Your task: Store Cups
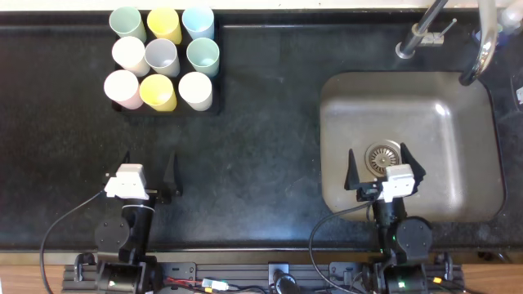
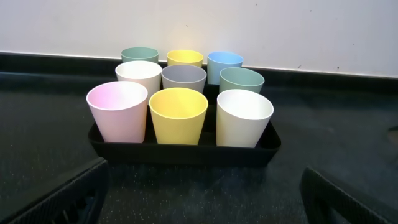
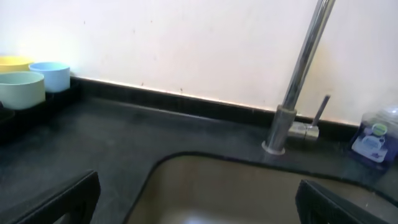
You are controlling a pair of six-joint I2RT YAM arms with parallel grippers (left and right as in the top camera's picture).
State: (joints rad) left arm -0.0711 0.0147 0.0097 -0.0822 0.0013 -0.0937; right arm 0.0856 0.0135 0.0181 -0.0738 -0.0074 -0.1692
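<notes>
Several pastel cups stand upright in three rows in a black tray (image 1: 219, 108) (image 2: 186, 154) at the back left of the dark counter. The front row holds a pink cup (image 1: 121, 87) (image 2: 117, 110), a yellow cup (image 1: 157, 91) (image 2: 178, 114) and a cream cup (image 1: 195, 90) (image 2: 243, 116). My left gripper (image 1: 149, 173) (image 2: 202, 194) is open and empty, a short way in front of the tray. My right gripper (image 1: 382, 167) (image 3: 198, 200) is open and empty over the near part of the sink (image 1: 441, 106) (image 3: 186, 186).
A chrome tap (image 1: 425, 28) (image 3: 298, 81) rises behind the sink, with its curved spout (image 1: 484, 45) at the far right. A soap bottle (image 3: 375, 140) stands beside the tap. Bare black counter (image 1: 261, 155) lies between tray and sink.
</notes>
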